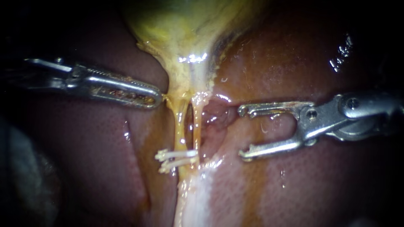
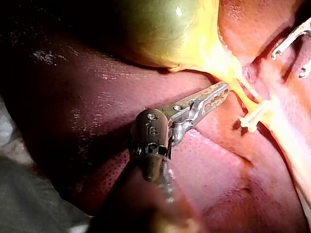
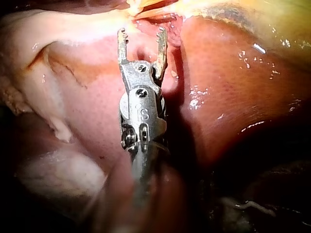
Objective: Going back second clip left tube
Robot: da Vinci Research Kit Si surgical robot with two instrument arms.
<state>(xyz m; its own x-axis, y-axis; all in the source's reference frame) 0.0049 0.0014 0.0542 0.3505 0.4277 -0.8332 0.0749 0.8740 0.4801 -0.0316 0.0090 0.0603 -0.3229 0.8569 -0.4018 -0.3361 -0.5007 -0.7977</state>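
Observation:
The yellow-green gallbladder (image 1: 185,25) narrows downward into two thin tubes. The left tube (image 1: 180,122) carries two white clips (image 1: 176,159) set close together low on it; they also show in the left wrist view as white clips (image 2: 252,119). The right tube (image 1: 197,122) runs beside it. My left instrument (image 1: 159,98) has its jaws shut on tissue at the gallbladder's neck (image 2: 221,92). My right instrument (image 1: 243,132) stands to the right of the tubes, apart from them, its jaws wide open and empty (image 3: 142,33).
Dark red liver (image 1: 92,159) lies on both sides of the tubes. A pale band of tissue (image 1: 198,197) runs down below the clips. My right instrument's open jaw tips (image 2: 290,63) show beyond the tubes in the left wrist view.

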